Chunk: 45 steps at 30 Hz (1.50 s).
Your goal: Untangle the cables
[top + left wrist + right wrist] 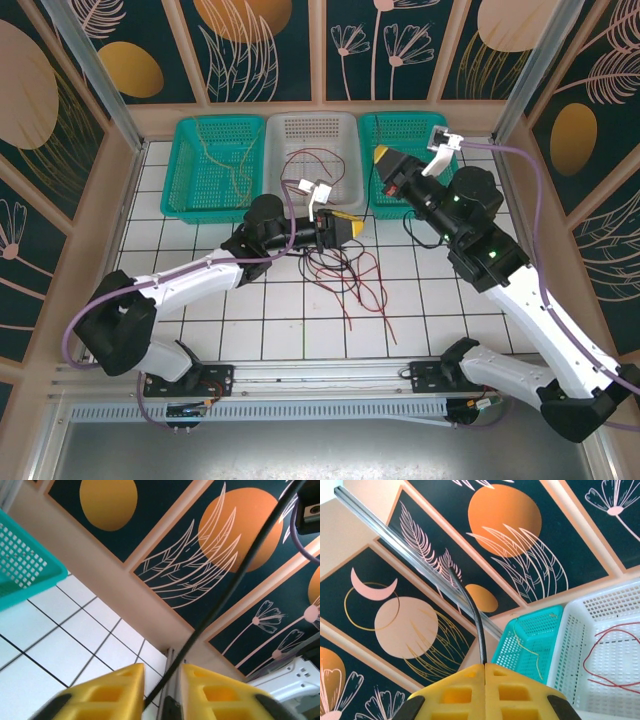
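The cables (345, 275) lay mostly as a loose snarl of red and black loops on the table (250, 320), just in front of the left gripper (345, 228). One black cable (225, 590) ran out of that area, and both arms were on it. In the left wrist view it passed between the yellow fingers (105, 700), which stood a narrow gap apart. Whether they pinched it or only bracketed it, I could not tell. From there it went up in a straight, taut-looking line.

The right gripper (383, 160) hung higher, over the baskets. Its jaws were pressed together with the black cable (479, 625) coming out of the seam and curving away above. I judged the arms were spread like this to draw that one strand clear of the pile.

Some sorting looked done. A red wire (305, 158) lay in the white basket (340, 125), and a tan wire (228, 165) lay in the left teal basket (190, 170). A second teal basket (400, 125) stood to the right of the white one.

The table was white tile with dark grout. It was boxed in by a pale frame and dark wall panels (260, 50) painted with orange discs and outlined leaves and flowers.
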### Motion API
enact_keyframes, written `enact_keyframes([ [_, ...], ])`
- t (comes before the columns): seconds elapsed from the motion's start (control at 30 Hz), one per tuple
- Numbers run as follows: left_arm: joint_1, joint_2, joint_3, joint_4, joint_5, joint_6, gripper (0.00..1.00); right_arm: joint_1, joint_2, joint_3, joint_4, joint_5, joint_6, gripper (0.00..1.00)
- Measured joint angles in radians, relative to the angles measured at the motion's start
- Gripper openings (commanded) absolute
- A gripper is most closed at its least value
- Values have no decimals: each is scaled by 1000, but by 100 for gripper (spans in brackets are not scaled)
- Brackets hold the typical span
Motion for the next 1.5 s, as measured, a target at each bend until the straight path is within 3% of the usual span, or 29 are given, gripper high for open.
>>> enact_keyframes([
  [0.07,0,2,5,5,4,-4,0,-14,0,0,5,-22,8,0],
  [0.43,0,-24,115,-49,-83,19,0,-40,-1,-13,29,-60,30,0],
  [0.47,0,-29,115,-50,-87,23,0,-41,-1,-14,28,-60,30,4],
  [0.63,0,-42,113,-77,-123,39,0,-45,-1,-15,9,-63,26,59],
  [0.67,0,-48,112,-87,-137,42,0,-46,-2,-18,-11,-58,25,62],
  [0.87,2,-118,114,-109,-205,65,0,-54,-30,-214,-84,-51,45,66],
  [1.07,2,-124,148,-113,-197,72,0,-54,14,-470,-85,-145,104,72],
  [1.3,2,-124,192,-147,-177,75,0,-54,102,-467,-7,-206,78,79],
  [1.5,2,-124,228,-168,-146,76,0,-54,229,-433,21,-212,24,72],
])
